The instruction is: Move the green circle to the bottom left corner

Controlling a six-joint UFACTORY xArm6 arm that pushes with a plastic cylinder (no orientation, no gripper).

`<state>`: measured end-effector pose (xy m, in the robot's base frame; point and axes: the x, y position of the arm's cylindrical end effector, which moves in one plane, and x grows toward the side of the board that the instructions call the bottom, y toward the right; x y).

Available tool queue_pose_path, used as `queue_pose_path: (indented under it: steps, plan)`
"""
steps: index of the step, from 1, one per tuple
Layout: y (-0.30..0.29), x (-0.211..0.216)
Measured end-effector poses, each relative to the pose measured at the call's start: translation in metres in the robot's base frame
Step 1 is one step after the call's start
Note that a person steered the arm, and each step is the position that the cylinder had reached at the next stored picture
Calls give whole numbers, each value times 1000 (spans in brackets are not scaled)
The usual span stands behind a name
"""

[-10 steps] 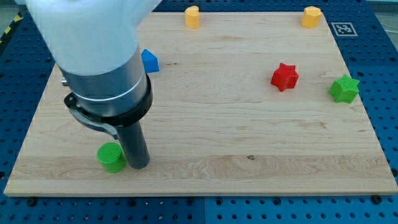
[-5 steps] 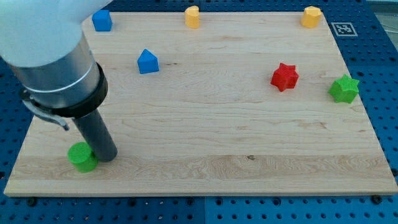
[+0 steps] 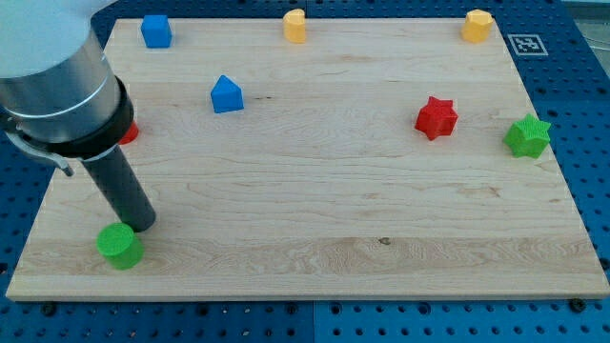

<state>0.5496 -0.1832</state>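
The green circle [image 3: 119, 245] lies on the wooden board [image 3: 315, 191] near its bottom left corner. My tip [image 3: 139, 227] rests on the board just to the upper right of the green circle, close to it or touching it. The rod rises from there toward the view's upper left, under the grey and white arm body.
A blue block [image 3: 227, 94] sits at upper middle left and a blue cube [image 3: 155, 30] at the top left. Two yellow blocks [image 3: 295, 25] [image 3: 477, 25] stand along the top edge. A red star [image 3: 437, 117] and a green star [image 3: 527, 135] are at the right. A red block [image 3: 127, 131] peeks out behind the arm.
My tip and the green circle have moved left along the board's bottom. The circle slid toward the bottom left corner, and the tip now sits slightly farther up the board beside it.
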Motion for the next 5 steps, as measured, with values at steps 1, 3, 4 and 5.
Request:
queue_pose_path:
  steps: [1,3,4,5]
  plan:
    - [17,3]
    - [12,15]
    - [-1,15]
    - [-14,16]
